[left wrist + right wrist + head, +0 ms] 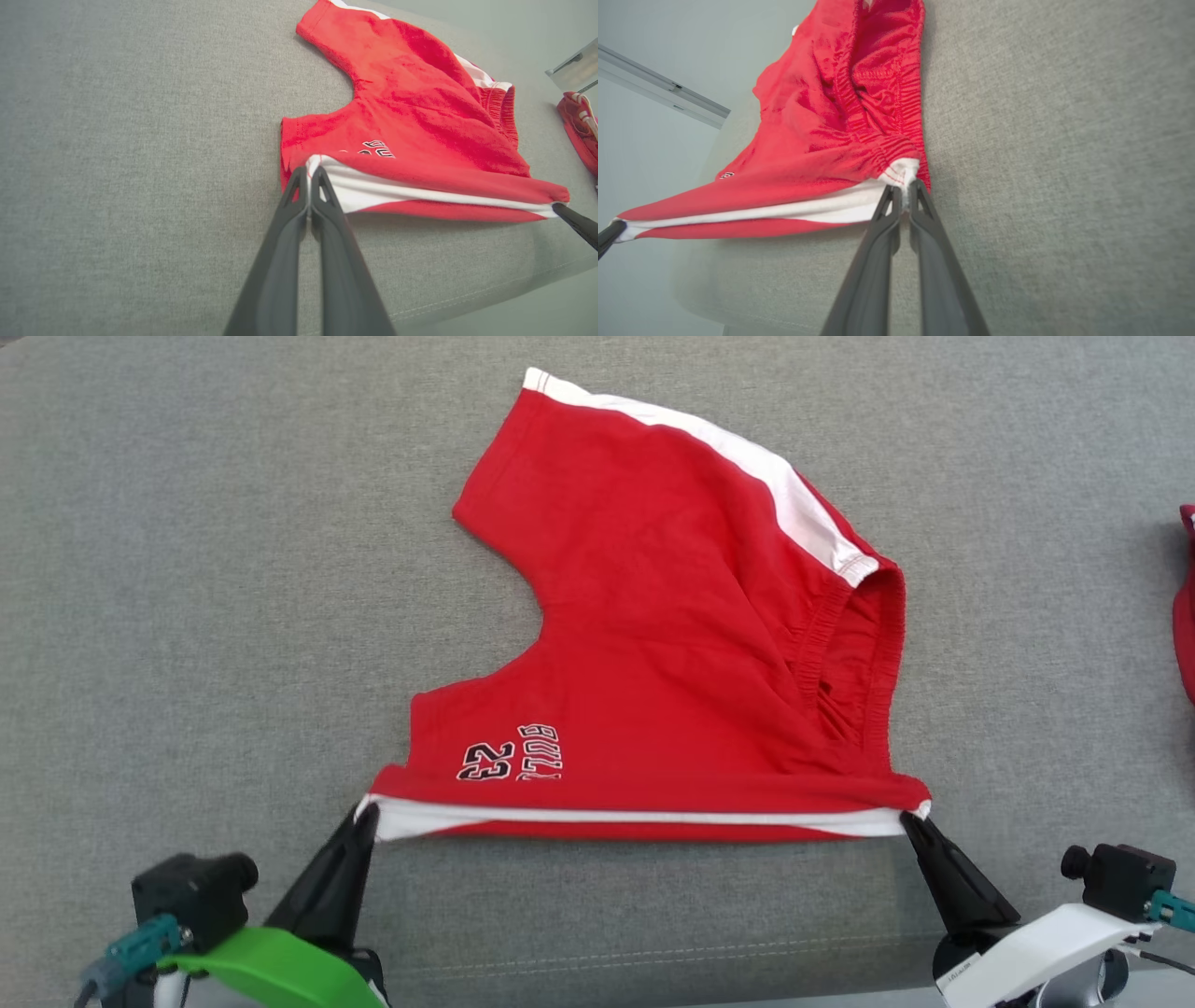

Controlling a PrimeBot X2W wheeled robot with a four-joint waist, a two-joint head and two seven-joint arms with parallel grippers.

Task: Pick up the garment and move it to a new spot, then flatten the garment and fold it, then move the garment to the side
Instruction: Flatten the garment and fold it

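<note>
Both grippers, left gripper (366,810) and right gripper (910,819), pinch the near corners of the red shorts (672,644); I stretch this edge to flatten them on the grey cushion (187,616).

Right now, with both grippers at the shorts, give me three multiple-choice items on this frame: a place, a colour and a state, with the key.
1. Where does the left gripper hold the shorts?
A. the near left corner
B. the far leg hem
C. the middle of the waistband

2. What colour is the stripe along the held edge?
A. blue
B. white
C. black

3. How is the right gripper?
A. open above the shorts
B. shut on the shorts' near right corner
C. open, lying on the cloth

Key:
1 A: its fingers meet on that corner in the left wrist view.
2 B: a white band runs between the two grippers.
3 B: its fingers pinch the cloth in the right wrist view.
</note>
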